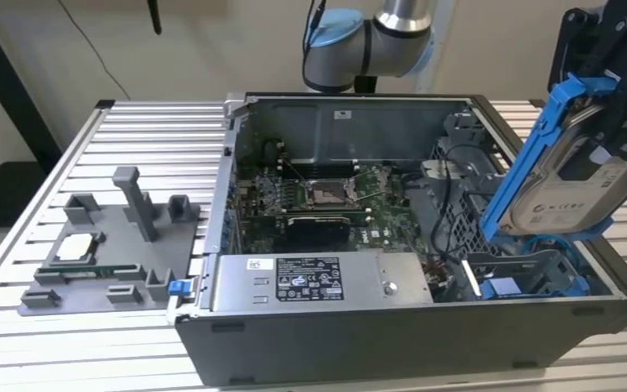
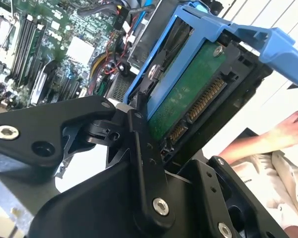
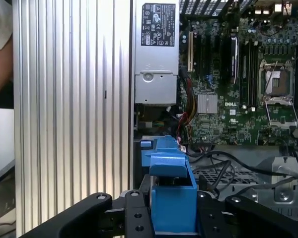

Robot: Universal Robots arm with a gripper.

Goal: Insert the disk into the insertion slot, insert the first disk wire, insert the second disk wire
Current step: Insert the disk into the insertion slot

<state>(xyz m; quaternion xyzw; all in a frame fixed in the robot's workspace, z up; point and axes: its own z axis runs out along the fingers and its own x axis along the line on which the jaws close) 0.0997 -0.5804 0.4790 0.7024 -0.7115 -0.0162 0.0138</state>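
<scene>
1. The end effector (image 1: pixel 610 131) is black and closed on the disk (image 1: pixel 570 192). In the first wrist view its fingers (image 3: pixel 135 218) press against either side of the blue carrier (image 3: pixel 171 198).
2. The disk hangs from the end effector, clear of the desk (image 1: pixel 140 131) and steeply tilted. Its white label shows in the exterior view. The second wrist view shows its green circuit-board side with a row of connector pins.
3. The insertion slot (image 1: pixel 531 278) lies directly below the end effector, at a corner of the open computer case (image 1: pixel 401 343). The disk's lower end is just above the slot's blue tabs (whether they touch cannot be told). The disk is not seated.
4. Loose cables (image 1: pixel 444 175) lie inside the case, just beside the slot.
5. Farther from the end effector, toward the exterior view's left, are the motherboard (image 1: pixel 313 196) and a grey box with a white sticker (image 1: pixel 313 282). Both are inside the case.
6. The desk is slatted metal. A grey fixture tray (image 1: pixel 107 245) sits on it beyond the case, well apart from the end effector. A square chip (image 1: pixel 76 245) rests in the tray.
7. In the second wrist view, a person's hand (image 2: pixel 293 126) appears beyond the held disk, not touching it.
</scene>
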